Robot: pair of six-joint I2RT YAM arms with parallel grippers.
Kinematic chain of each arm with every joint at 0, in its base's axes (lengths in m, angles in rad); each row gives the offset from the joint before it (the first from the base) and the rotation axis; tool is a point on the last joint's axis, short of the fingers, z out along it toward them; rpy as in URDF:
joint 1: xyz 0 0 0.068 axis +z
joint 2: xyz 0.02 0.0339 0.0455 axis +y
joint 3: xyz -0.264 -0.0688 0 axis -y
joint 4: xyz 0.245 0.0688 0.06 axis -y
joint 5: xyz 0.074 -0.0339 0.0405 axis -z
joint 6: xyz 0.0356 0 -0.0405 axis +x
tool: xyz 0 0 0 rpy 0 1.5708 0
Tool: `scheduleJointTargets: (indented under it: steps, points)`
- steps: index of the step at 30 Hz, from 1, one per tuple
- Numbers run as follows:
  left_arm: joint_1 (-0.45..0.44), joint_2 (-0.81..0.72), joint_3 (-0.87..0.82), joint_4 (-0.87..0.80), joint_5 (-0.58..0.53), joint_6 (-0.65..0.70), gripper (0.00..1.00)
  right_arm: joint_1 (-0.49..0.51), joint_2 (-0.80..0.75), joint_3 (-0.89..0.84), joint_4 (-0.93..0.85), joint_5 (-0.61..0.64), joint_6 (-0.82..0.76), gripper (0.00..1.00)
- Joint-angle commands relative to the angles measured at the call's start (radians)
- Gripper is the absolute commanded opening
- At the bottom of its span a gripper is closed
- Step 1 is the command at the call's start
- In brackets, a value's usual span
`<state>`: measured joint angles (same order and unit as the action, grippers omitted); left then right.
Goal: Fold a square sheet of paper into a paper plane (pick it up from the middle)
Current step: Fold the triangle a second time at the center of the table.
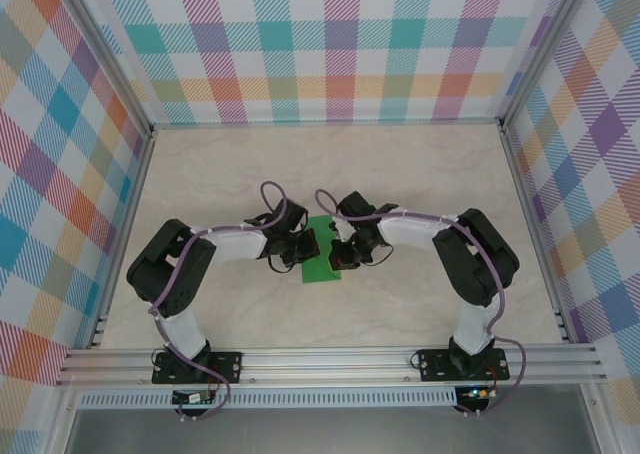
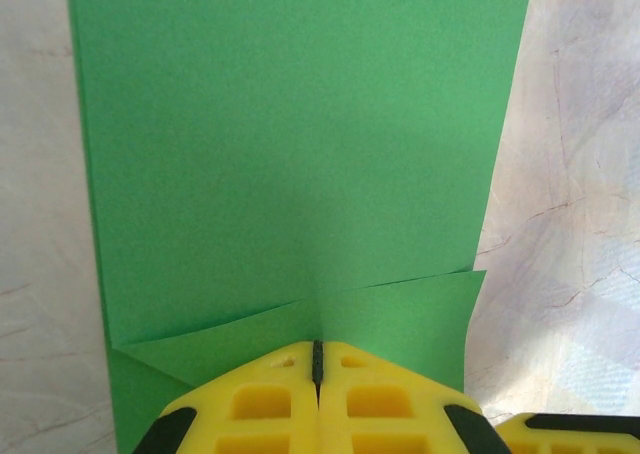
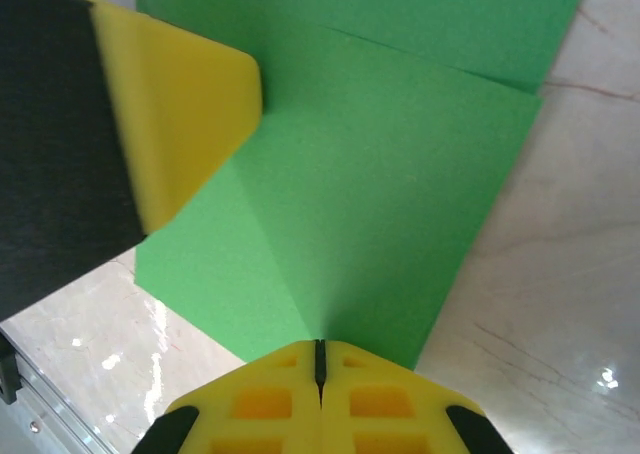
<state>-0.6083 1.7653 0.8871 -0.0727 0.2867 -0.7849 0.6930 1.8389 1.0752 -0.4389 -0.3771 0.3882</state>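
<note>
**Item 1, left pincer (image 2: 317, 352).** I logged its two yellow fingers pressed together, the seam between them a thin dark line. The tip sat over the paper, where two folded flaps met at a shallow angle. I could not tell whether any paper was nipped in the seam.

**Item 2, right pincer (image 3: 320, 349).** Its fingers were likewise together, with the tip against the paper's edge. A raised crease ran from that tip away across the sheet. Here too I could not tell whether paper was caught between the fingers.

**Item 3, square sheet of paper (image 1: 322, 264).** It was bright green and lay on the surface between the two pincers, met by both tips.
- Ahead of the left pincer it stretched away as a long flat panel with straight side edges. The folded flaps lay just in front of the fingers.
- Ahead of the right pincer one layer lay over another, with a stepped edge farther out.

**Item 4, one finger (image 3: 180, 94) of the left pincer.** It was yellow with black backing. It stood up and to the left of the right pincer's tip, over the paper.

**Item 5, surface (image 1: 330, 164).** It was pale and marbled, and showed on either side of the paper beside each pincer.

**Item 6, checked walls (image 1: 340, 44).** They were multicoloured and stood well beyond both pincers.
</note>
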Motion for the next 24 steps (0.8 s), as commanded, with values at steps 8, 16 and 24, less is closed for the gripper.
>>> scheduleJointTargets:
  steps: [8, 16, 24]
  points:
    - [0.002, 0.043, 0.028, -0.107, -0.044, 0.053, 0.00, -0.003, -0.010, -0.074, -0.044, 0.038, -0.009, 0.00]
    - [-0.002, 0.006, 0.016, -0.028, 0.022, 0.043, 0.01, -0.003, -0.004, -0.085, -0.039, 0.035, 0.001, 0.00]
    - [-0.073, -0.063, -0.033, 0.065, 0.044, -0.036, 0.02, -0.003, 0.017, -0.081, -0.038, 0.047, 0.024, 0.00]
